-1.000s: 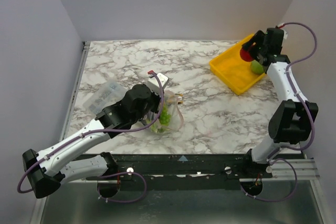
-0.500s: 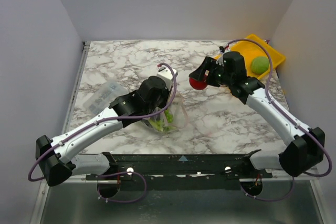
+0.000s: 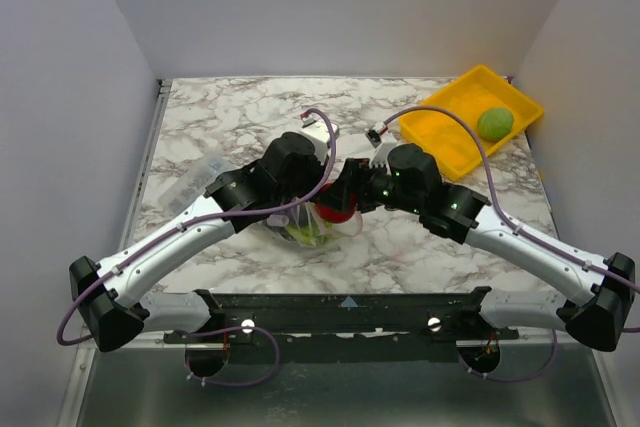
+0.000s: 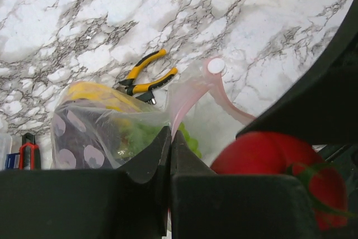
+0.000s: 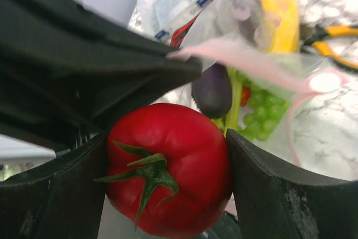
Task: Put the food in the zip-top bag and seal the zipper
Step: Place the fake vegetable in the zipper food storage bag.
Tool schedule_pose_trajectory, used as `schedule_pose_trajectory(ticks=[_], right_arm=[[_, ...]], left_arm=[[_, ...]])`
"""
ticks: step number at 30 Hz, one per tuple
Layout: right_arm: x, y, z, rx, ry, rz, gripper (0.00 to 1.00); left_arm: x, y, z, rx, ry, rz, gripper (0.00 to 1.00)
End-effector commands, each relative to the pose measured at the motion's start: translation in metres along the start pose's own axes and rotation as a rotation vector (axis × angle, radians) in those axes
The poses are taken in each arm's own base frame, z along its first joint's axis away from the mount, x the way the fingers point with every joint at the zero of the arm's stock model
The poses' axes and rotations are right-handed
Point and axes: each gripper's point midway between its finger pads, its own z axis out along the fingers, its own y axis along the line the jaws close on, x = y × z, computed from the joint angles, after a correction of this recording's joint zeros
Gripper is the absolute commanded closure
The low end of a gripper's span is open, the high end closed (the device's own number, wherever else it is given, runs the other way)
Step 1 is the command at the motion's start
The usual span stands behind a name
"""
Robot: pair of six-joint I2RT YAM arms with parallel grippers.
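Swung red tomato (image 5: 168,166), clasped in right gripper (image 3: 345,197), from yellow tray (image 3: 445,139) to mouth of zip-top bag (image 4: 100,132). Holding that mouth open, left gripper (image 4: 169,149) pinched on its rim. Still loading; next, lower inside, release.

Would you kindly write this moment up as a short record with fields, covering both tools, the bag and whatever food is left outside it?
left tool: shut, pinching the zip-top bag at its mouth edge
right tool: clamped on the red tomato, at the bag's mouth
zipper: unsealed, pink strip loose
in bag: corn, eggplant, green grapes
yellow tray: holds one green fruit
also on table: pliers
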Motion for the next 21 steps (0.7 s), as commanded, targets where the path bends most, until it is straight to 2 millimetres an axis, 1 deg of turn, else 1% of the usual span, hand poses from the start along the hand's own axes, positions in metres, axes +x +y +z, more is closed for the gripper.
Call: schedule_pose_trajectory(ticks=[1, 2, 4, 5, 7, 10, 14, 17, 18, 21], right_arm=[[0.009, -0.002, 0.002, 0.044, -0.023, 0.007, 1.0], [0.006, -0.006, -0.004, 0.068, -0.046, 0.009, 1.0], [0.0, -0.007, -0.018, 0.066, -0.083, 0.003, 1.0], [-0.002, -0.004, -0.023, 0.052, -0.096, -0.006, 1.0], [0.0, 0.002, -0.027, 0.025, -0.076, -0.028, 1.0], [0.008, 0.012, -0.023, -0.033, -0.027, -0.036, 1.0], [0.012, 0.017, -0.02, -0.064, -0.017, -0.042, 1.0], [0.015, 0.017, -0.014, -0.063, -0.004, -0.06, 1.0], [0.016, 0.014, -0.01, -0.052, -0.012, -0.066, 0.99], [0.011, 0.007, 0.001, -0.02, -0.045, -0.063, 0.93]], left_arm=[[-0.01, -0.002, -0.009, 0.056, -0.019, -0.025, 1.0], [-0.01, -0.001, -0.01, 0.056, -0.022, -0.032, 1.0], [-0.015, 0.001, -0.015, 0.06, -0.043, -0.049, 1.0], [-0.018, 0.001, -0.017, 0.069, -0.054, -0.053, 1.0], [-0.024, 0.001, -0.023, 0.078, -0.066, -0.057, 1.0], [-0.032, 0.001, -0.027, 0.081, -0.072, -0.049, 1.0], [-0.036, -0.004, -0.03, 0.114, -0.074, -0.052, 1.0], [-0.039, -0.006, -0.035, 0.126, -0.086, -0.071, 1.0], [-0.041, -0.008, -0.037, 0.138, -0.085, -0.074, 1.0], [-0.042, -0.011, -0.046, 0.158, -0.087, -0.086, 1.0]])
